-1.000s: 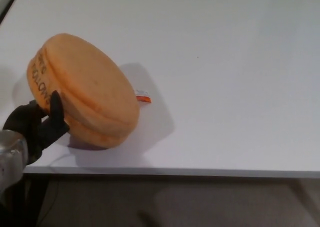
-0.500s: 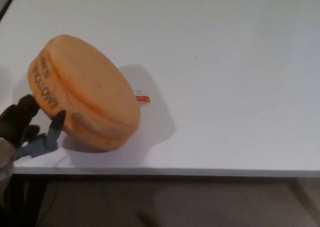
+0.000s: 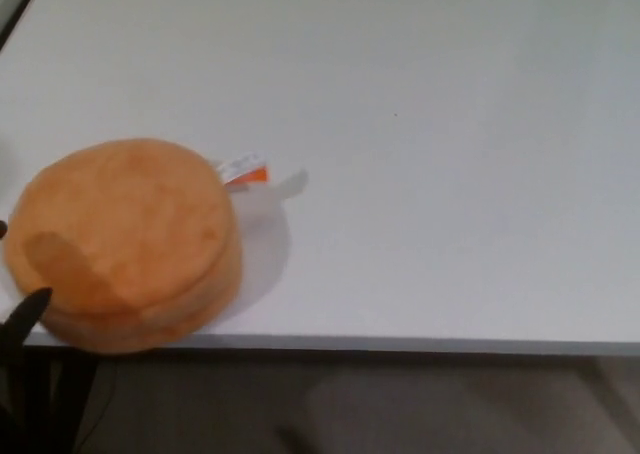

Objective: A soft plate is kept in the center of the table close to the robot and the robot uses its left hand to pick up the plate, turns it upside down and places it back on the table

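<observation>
At the table's [image 3: 450, 124] near-left corner, one dark fingertip of the left hand [image 3: 22, 314] shows, its grasp impossible to judge, beside the flat orange plush plate [image 3: 125, 242], which overhangs the front edge and could tumble off if nudged.

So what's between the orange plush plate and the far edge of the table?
Nothing: in the head view, bare white table stretches beyond the orange plush plate; its own tag sticks out to the right.

Soft orange plate [image 3: 125, 242] — round, thick, plush, lying flat at the near-left corner of the white table [image 3: 450, 124], its rim at the front edge; white-orange tag [image 3: 245, 170] sticking out the right side.
</observation>
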